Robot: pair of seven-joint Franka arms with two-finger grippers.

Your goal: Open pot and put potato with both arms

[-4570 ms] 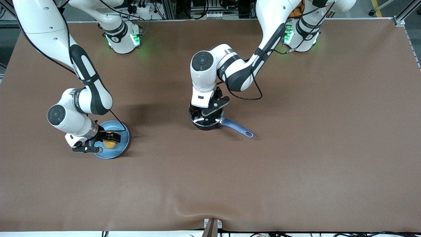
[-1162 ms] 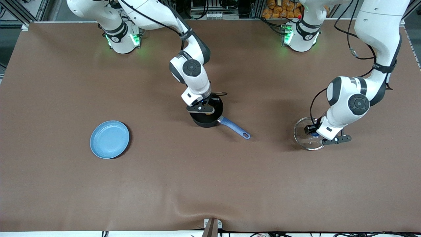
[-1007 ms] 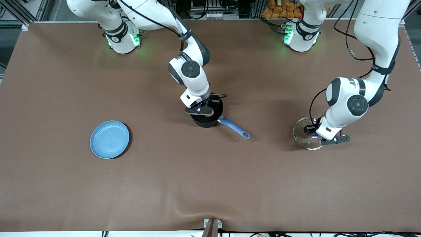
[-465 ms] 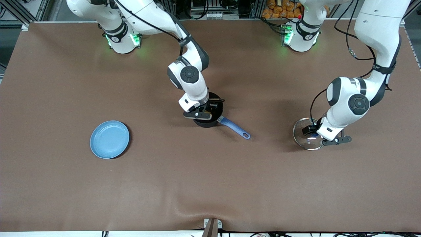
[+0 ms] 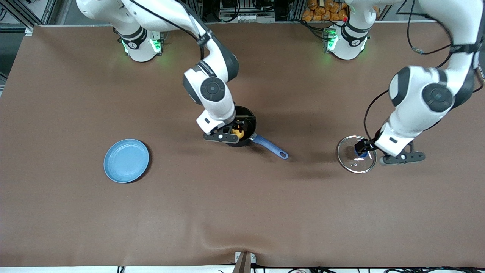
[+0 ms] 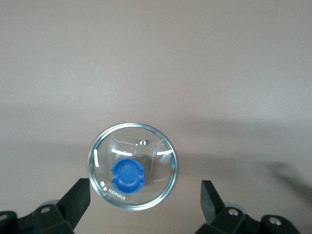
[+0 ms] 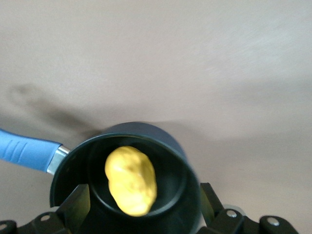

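The black pot with its blue handle stands mid-table with no lid on it. The yellow potato lies inside it; the right wrist view shows the potato on the pot's bottom. My right gripper hangs open and empty just over the pot, its fingertips apart on either side. The glass lid with a blue knob lies flat on the table toward the left arm's end. My left gripper is open over it, clear of the knob.
A flat light-blue plate with nothing on it lies toward the right arm's end of the table, nearer the front camera than the pot. Brown cloth covers the table.
Both grippers have risen. The right one has let go of the potato, which now lies in the pot. The left one has lifted off the lid, which stays on the table.
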